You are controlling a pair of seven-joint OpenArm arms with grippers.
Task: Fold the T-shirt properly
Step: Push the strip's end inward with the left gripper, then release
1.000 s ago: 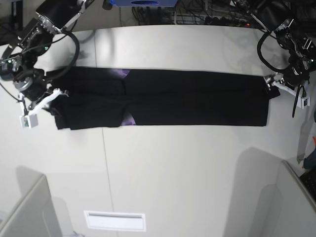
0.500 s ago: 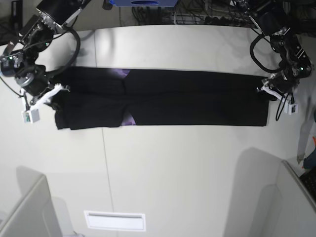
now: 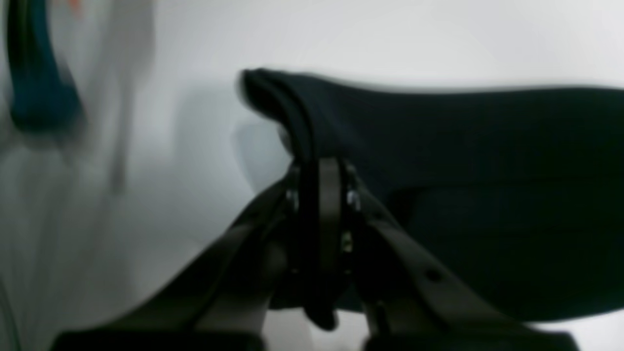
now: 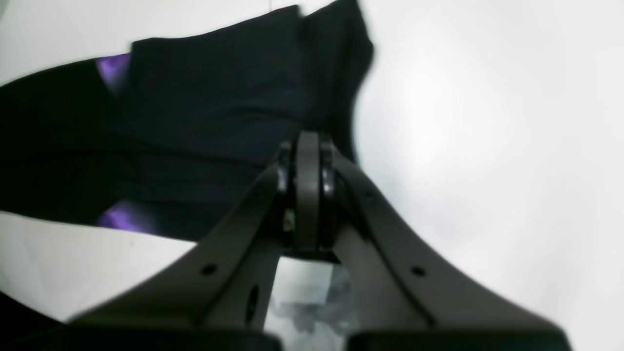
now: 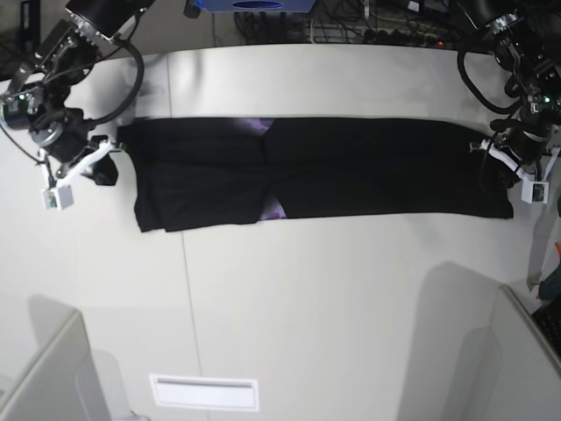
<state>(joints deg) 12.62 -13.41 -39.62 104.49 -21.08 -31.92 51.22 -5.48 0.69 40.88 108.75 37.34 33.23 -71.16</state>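
Observation:
The black T-shirt point(image 5: 351, 167) lies on the white table point(image 5: 307, 298) folded into a long strip, with purple print showing at its middle fold. My left gripper point(image 5: 493, 171) is at the strip's right end. In the left wrist view it point(image 3: 319, 163) is shut on the T-shirt's point(image 3: 463, 146) folded edge, which tents up over the fingers. My right gripper point(image 5: 110, 168) is at the strip's left end. In the right wrist view it point(image 4: 307, 141) is shut in front of the T-shirt's point(image 4: 209, 97) edge, and I see no cloth between the fingers.
Grey partitions stand at the front left point(image 5: 44, 377) and front right point(image 5: 517, 351). A white slot plate point(image 5: 203, 392) sits in the table near the front. Cables point(image 5: 368, 31) run along the back edge. A teal object point(image 3: 34, 87) shows blurred beyond the shirt's end.
The whole T-shirt has slid to the right across the table, with the left gripper moving right at its end. The right gripper moved right less than the shirt's left edge did.

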